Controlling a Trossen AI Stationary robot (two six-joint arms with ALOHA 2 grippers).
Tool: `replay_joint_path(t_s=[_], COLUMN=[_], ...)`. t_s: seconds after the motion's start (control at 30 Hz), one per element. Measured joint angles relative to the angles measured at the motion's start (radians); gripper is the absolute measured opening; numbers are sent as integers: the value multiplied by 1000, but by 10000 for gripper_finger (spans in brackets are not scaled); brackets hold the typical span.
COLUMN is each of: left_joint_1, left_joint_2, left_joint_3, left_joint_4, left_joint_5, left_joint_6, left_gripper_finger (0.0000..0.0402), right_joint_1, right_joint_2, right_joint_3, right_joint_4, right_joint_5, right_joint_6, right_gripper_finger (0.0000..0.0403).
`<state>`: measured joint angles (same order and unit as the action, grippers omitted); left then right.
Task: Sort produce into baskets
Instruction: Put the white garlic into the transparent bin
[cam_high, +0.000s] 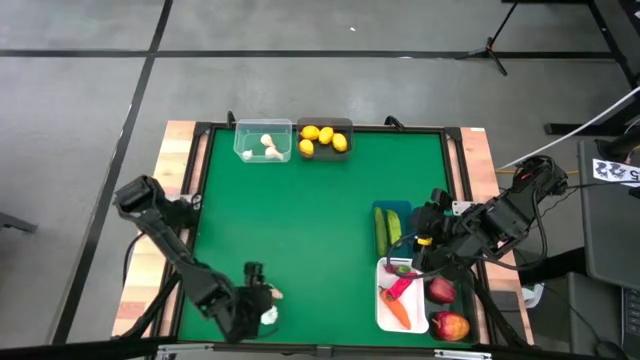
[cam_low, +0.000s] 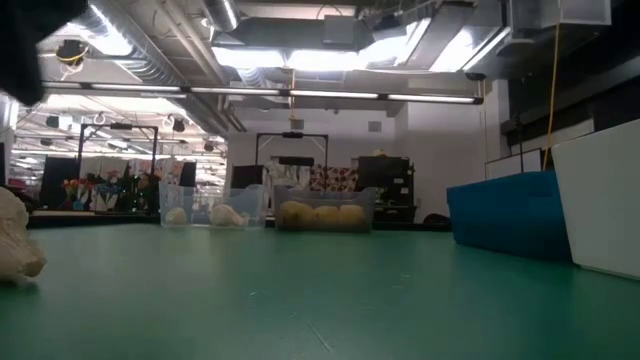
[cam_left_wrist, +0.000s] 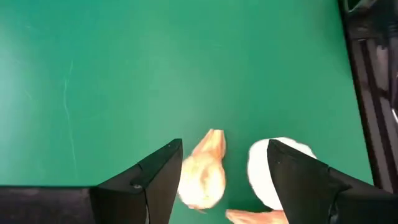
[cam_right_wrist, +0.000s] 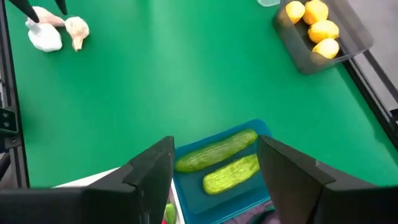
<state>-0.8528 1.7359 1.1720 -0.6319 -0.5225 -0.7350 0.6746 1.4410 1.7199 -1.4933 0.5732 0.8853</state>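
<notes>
Left gripper (cam_left_wrist: 221, 180) fingers (cam_left_wrist: 163, 177) open, above a pale tan garlic-like bulb (cam_left_wrist: 202, 171) on the green tabletop (cam_high: 320, 210), well apart from the clear plastic basket (cam_high: 263, 141), probably lined up for pickup. Right gripper (cam_right_wrist: 214, 171) fingers open, empty, over the blue basket (cam_right_wrist: 249, 180) holding two green cucumbers (cam_right_wrist: 216, 151).

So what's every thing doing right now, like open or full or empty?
Left gripper: open, above a garlic bulb.
Right gripper: open, empty, above the blue basket.
Blue basket: holds two cucumbers.
Clear basket: holds garlic.
Dark grey basket: holds lemons.
White basket: holds carrot, red pieces.
</notes>
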Motion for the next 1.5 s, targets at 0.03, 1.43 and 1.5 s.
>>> replay_joint_path(t_s=[0.03,1.43,1.5], left_joint_1=[-16,352,447], left_joint_2=[-7,-380,-482], left_joint_3=[-23,-477,-477], left_joint_4=[26,681,642], left_joint_5=[-24,-134,-129], left_joint_6=[-15,201,300], left_gripper_finger=[229,160,161], right_joint_1=[0,-1,-1], right_joint_2=[0,0,0], right_joint_3=[0,0,0], right_joint_4=[0,29,29], right_joint_5=[4,84,88], right_joint_6=[0,0,-1], right_gripper_finger=[230,230,230])
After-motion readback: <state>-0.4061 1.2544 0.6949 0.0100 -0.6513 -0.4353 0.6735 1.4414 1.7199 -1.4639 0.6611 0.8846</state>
